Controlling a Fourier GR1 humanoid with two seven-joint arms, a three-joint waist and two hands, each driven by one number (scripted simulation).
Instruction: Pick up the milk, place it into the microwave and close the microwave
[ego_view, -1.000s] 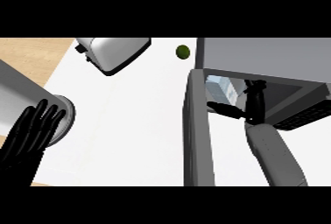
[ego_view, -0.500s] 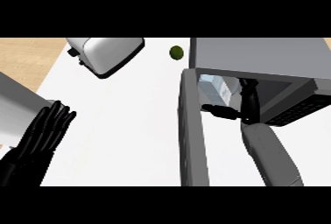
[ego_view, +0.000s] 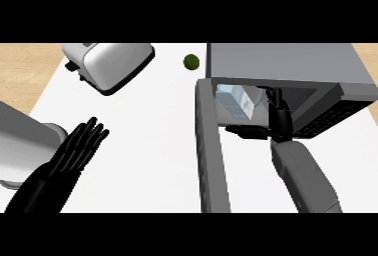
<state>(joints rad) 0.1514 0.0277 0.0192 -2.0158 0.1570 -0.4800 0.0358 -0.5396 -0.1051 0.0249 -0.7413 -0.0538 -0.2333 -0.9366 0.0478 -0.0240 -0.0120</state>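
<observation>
We are looking down on a white desk (ego_view: 155, 145) with wooden floor (ego_view: 26, 65) showing past its far left corner. A toaster (ego_view: 111, 65) and a small green fruit (ego_view: 191, 61) are sitting near the back. The microwave (ego_view: 288, 60) is standing with its door (ego_view: 210, 150) swung wide. Our right hand (ego_view: 279, 117) is reaching inside it, fingers straight, thumb spread, gripping nothing. The milk (ego_view: 238, 102), a pale blue-and-white carton, is standing upright inside, just beside that hand. Our left hand (ego_view: 74, 152) is resting flat-fingered at lower left.
</observation>
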